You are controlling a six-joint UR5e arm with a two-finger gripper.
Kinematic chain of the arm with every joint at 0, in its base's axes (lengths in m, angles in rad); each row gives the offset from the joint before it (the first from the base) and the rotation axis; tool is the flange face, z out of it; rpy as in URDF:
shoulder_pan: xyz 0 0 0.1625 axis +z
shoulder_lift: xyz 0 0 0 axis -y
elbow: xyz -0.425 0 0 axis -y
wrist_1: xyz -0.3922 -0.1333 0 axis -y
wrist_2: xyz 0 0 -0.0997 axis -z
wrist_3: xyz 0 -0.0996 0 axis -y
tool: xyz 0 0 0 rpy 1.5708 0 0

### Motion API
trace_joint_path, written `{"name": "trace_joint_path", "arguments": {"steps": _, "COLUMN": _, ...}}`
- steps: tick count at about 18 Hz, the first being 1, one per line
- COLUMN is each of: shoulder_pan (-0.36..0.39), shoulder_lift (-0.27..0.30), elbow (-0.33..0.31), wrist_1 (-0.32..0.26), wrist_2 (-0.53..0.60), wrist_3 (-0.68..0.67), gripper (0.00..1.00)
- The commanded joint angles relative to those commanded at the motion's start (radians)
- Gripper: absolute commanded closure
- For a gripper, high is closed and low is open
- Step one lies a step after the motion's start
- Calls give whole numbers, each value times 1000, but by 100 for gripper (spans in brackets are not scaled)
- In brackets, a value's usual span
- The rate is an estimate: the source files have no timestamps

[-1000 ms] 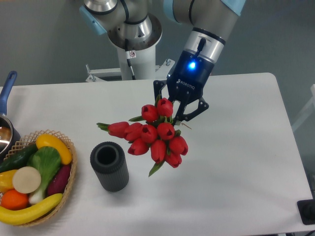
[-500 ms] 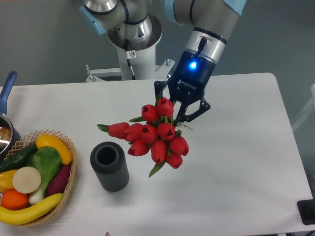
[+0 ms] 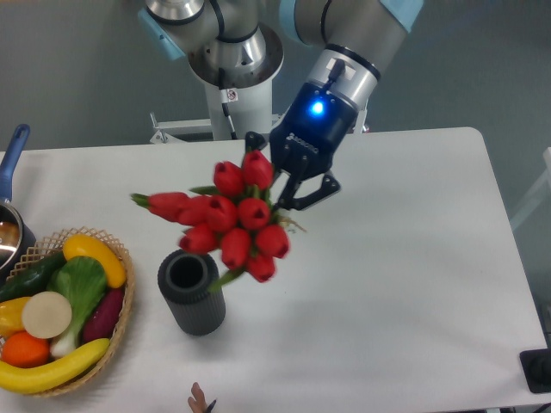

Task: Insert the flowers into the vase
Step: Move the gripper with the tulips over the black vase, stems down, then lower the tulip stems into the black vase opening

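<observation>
now the tool (image 3: 277,191), clamped on the flowers (image 3: 232,220), carries them above the counter (image 3: 405,258), just right of the vase (image 3: 191,291); next, stems must turn down over its mouth.

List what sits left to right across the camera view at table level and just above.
Pot handle → fruit basket → vase → flowers → tool, shut on the flower stems. A fingertip pokes in at the bottom edge, below the vase.
</observation>
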Motion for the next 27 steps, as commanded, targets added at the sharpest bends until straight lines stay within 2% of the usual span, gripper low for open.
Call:
{"name": "trace_joint_path", "arguments": {"steps": 7, "shoulder_pan": -94, "shoulder_lift": -54, "elbow": 11, "wrist_1": 26, "wrist_2": -61, "wrist_3": 5, "gripper": 72}}
{"name": "trace_joint_path", "arguments": {"steps": 11, "shoulder_pan": -103, "shoulder_lift": -83, "elbow": 18, "wrist_1": 48, "wrist_2": -117, "wrist_3": 34, "gripper": 72}}
{"name": "trace_joint_path", "arguments": {"steps": 14, "shoulder_pan": -140, "shoulder_lift": -120, "elbow": 40, "wrist_1": 48, "wrist_2": -123, "wrist_3": 55, "gripper": 72}}
{"name": "trace_joint_path", "arguments": {"steps": 18, "shoulder_pan": -143, "shoulder_lift": -138, "elbow": 54, "wrist_1": 46, "wrist_2": -124, "wrist_3": 55, "gripper": 72}}
{"name": "trace_joint_path", "arguments": {"steps": 27, "shoulder_pan": -128, "shoulder_lift": -144, "elbow": -1, "wrist_1": 46, "wrist_2": -123, "wrist_3": 57, "gripper": 72}}
